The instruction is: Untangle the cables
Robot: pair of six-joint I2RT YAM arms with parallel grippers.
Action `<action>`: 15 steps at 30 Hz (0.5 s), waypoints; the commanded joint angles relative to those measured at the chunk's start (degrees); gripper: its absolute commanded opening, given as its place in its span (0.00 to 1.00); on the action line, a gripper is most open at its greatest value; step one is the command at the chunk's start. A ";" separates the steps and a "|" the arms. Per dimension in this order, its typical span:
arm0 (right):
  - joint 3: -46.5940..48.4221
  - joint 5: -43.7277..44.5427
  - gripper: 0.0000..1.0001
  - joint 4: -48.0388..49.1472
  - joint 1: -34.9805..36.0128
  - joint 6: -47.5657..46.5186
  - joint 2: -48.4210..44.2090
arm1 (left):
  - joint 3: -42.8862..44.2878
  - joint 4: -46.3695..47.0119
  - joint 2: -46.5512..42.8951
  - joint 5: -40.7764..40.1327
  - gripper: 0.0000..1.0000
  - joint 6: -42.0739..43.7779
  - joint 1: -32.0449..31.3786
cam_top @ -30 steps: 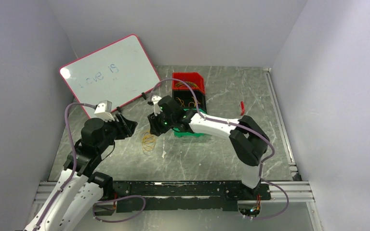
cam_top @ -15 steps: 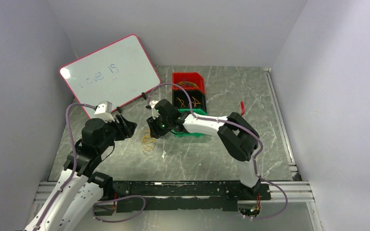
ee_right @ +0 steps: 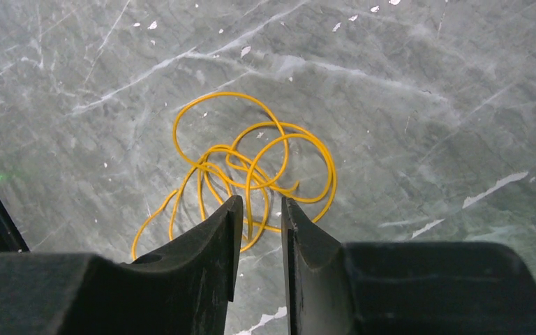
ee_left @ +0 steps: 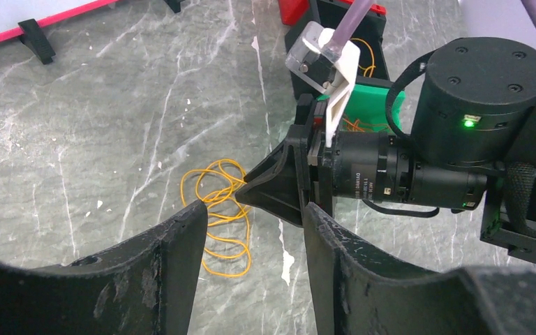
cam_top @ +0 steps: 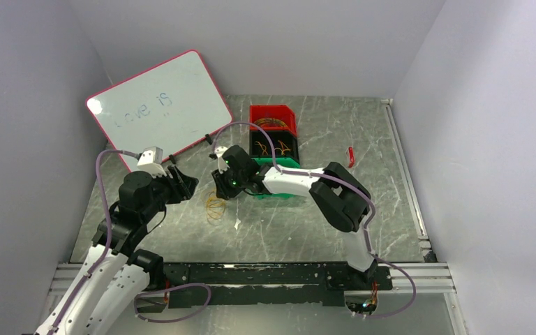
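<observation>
The cables (cam_top: 216, 205) lie loose on the table (cam_top: 307, 223) at six o'clock of the right gripper (ee_right: 258, 223), its jaws nearly together yet grasping nothing; it should pinch one outer loop while the released left gripper (ee_left: 255, 237), at ten o'clock, takes another.

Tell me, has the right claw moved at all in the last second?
Yes. The right gripper has moved down, closer over the cables.
</observation>
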 commanded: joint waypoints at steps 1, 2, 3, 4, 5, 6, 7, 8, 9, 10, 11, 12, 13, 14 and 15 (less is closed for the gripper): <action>1.65 -0.57 0.28 2.89 0.31 0.22 2.04 | 2.13 -0.41 -0.34 -0.86 0.58 0.40 0.22; 1.73 -0.61 0.27 2.95 0.33 0.29 2.21 | 2.07 -0.45 -0.44 -0.94 0.58 0.43 0.22; 1.83 -0.66 0.25 3.00 0.44 0.26 2.28 | 2.04 -0.51 -0.46 -0.96 0.58 0.44 0.20; 1.84 -0.68 0.23 3.04 0.42 0.30 2.36 | 2.03 -0.55 -0.54 -0.93 0.58 0.39 0.18; 1.77 -0.60 0.20 3.10 0.45 0.32 2.32 | 2.03 -0.60 -0.54 -1.00 0.58 0.32 0.23; 1.64 -0.48 0.18 3.11 0.44 0.28 2.16 | 1.96 -0.64 -0.66 -1.04 0.58 0.35 0.20; 1.35 -0.17 0.15 3.32 0.48 0.22 1.68 | 1.90 -0.64 -0.73 -1.12 0.58 0.32 0.18; 0.87 0.21 0.13 3.65 0.61 0.23 1.00 | 1.86 -0.72 -0.75 -1.19 0.58 0.23 0.22; 0.41 0.76 0.10 4.02 0.62 0.05 0.00 | 1.86 -0.78 -0.86 -1.16 0.58 0.20 0.22; -0.03 1.22 0.08 4.17 0.67 -0.11 -1.50 | 1.86 -0.76 -0.92 -1.25 0.58 0.26 0.18; -0.42 1.67 0.06 4.19 0.69 -0.18 -2.79 | 1.78 -0.69 -1.03 -1.31 0.58 0.17 0.24; -0.63 2.19 0.04 4.03 0.71 -0.34 -3.96 | 1.65 -0.54 -1.10 -1.39 0.58 0.11 0.18; -0.77 2.33 0.02 3.71 0.66 -0.51 -5.26 | 1.54 -0.36 -1.18 -1.29 0.58 0.08 0.23; -0.79 2.41 0.00 3.42 0.66 -0.67 -6.43 | 1.43 0.00 -1.15 -1.04 0.58 0.07 0.21; -0.75 2.58 0.00 2.95 0.65 -0.79 -7.68 | 1.34 0.41 -1.14 -0.65 0.58 0.10 0.22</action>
